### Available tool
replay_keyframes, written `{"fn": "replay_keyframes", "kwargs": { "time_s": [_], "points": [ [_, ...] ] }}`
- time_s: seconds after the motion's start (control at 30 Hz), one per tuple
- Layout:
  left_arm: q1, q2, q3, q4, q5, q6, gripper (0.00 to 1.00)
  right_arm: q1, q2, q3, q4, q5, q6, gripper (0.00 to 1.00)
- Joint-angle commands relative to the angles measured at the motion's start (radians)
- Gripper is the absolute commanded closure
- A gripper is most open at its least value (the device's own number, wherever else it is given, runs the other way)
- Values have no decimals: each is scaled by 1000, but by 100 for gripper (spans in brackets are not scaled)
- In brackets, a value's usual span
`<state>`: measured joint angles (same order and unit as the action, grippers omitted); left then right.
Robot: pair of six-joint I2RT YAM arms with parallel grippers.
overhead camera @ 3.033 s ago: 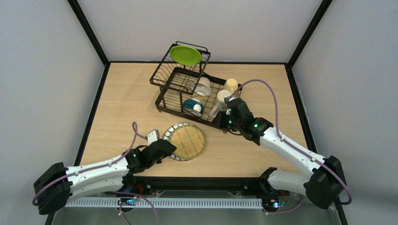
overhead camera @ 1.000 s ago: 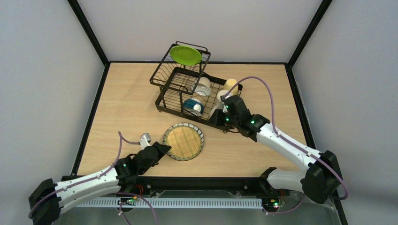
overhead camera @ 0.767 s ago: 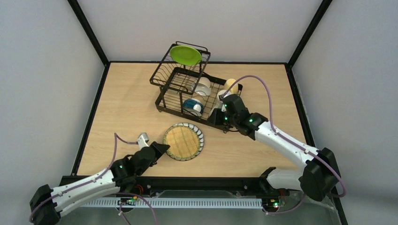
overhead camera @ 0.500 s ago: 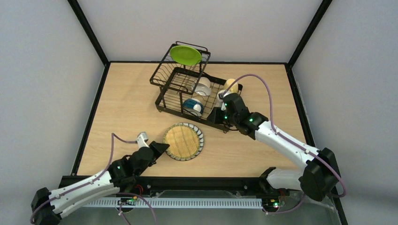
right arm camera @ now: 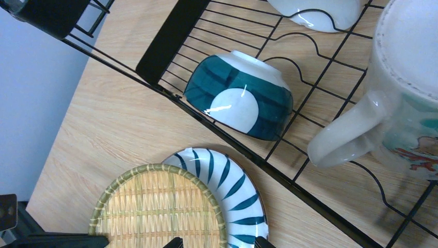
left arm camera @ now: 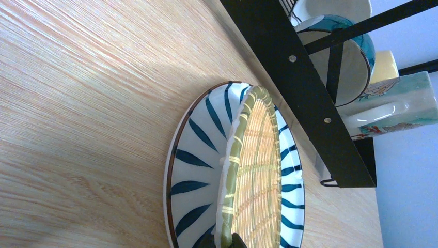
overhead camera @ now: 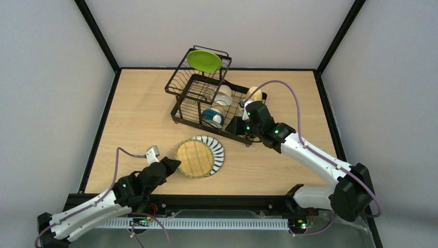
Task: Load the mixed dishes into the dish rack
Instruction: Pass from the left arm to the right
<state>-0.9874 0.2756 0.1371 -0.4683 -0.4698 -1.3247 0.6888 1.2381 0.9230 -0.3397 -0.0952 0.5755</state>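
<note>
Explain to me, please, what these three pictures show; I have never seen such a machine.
Two robot arms stand at the near edge of a wooden table. One picture looks down from above; the other two come from a camera on each wrist. A black dish rack holds a green plate, a white bowl, a blue bowl, a yellow mug and a cream mug. Before it lies a striped plate with a woven tray partly on it. The left gripper pinches the tray's rim. The right gripper, near the rack, is open and holds nothing.
</note>
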Motion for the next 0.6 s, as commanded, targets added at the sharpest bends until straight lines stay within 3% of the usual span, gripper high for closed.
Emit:
{"fn": "replay_keyframes", "kwargs": {
  "time_s": [0.0, 0.2, 0.57],
  "points": [
    [4, -45, 50, -93, -37, 38, 98, 6, 15, 28, 46, -36, -3, 20],
    [4, -61, 105, -139, -52, 86, 98, 6, 38, 35, 80, -70, 2, 14],
    [4, -74, 171, -176, -61, 168, 98, 6, 72, 59, 115, -102, -16, 13]
  ]
}}
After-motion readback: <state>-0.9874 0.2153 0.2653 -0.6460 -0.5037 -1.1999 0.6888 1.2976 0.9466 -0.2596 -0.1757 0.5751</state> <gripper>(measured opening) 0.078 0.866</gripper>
